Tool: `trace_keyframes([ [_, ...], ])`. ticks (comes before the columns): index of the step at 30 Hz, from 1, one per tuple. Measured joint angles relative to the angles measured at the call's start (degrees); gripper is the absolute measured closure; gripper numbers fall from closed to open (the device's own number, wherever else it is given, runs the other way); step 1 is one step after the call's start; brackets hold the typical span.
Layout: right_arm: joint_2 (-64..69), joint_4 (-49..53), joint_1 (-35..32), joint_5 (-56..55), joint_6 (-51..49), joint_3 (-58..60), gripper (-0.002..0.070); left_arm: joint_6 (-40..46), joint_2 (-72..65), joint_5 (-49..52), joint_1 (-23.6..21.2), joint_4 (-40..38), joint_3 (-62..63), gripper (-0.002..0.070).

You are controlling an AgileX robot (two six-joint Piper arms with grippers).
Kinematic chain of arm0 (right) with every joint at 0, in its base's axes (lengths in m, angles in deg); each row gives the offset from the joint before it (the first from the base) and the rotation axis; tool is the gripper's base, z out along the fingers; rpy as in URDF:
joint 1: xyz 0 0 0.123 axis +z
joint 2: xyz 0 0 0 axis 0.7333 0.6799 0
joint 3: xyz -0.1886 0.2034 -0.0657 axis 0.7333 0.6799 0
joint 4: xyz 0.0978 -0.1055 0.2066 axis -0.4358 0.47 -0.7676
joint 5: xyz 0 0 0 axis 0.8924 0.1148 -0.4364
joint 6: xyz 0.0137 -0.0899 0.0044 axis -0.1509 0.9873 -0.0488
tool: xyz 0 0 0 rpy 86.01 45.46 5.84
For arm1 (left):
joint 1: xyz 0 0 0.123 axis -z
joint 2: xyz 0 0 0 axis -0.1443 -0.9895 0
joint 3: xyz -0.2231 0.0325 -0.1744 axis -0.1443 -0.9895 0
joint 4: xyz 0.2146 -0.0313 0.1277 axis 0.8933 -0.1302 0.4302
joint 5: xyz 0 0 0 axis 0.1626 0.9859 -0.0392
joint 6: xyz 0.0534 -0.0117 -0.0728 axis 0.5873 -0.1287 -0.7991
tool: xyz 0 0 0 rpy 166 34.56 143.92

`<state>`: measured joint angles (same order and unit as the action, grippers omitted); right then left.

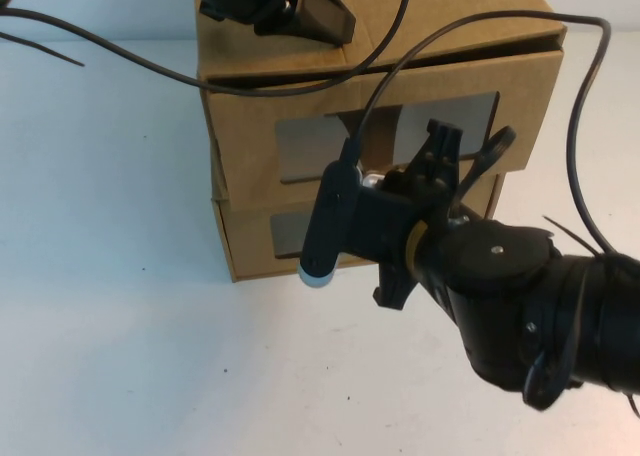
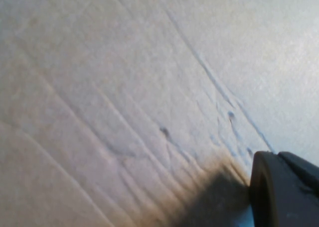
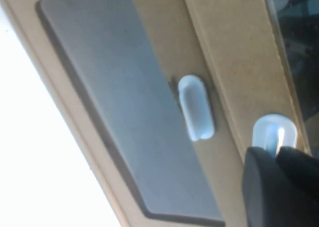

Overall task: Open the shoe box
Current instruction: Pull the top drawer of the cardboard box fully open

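Probably light, stiff yet easily creased: cardboard shoe box point(image 1: 380, 86) standing on white table point(image 1: 100, 276). Best taken by white pull tab point(image 3: 274, 130) on front. Right gripper point(image 1: 447, 136) closed on that tab; left gripper point(image 1: 285, 6) atop box.

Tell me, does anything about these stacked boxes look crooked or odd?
Yes: the upper box shows a dark gap along its front's top edge, as if slightly ajar. The left gripper sits on its top; the right gripper, shut, is at a white tab on the front.
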<state>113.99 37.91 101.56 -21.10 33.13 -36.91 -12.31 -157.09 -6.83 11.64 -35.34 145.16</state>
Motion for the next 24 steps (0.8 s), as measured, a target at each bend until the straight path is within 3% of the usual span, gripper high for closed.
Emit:
trace_keyframes([
  [14, -7.34, -8.89, 5.98, 2.91, 0.66, 5.92, 0.0669, 0.00, 0.00, 0.00, 0.00, 0.00, 0.00, 0.0682],
  [24, -9.14, -16.39, 15.20, 11.12, 2.94, 8.53, 0.0669, 0.03, 0.00, 0.00, 0.00, 0.10, 0.00, 0.0682],
])
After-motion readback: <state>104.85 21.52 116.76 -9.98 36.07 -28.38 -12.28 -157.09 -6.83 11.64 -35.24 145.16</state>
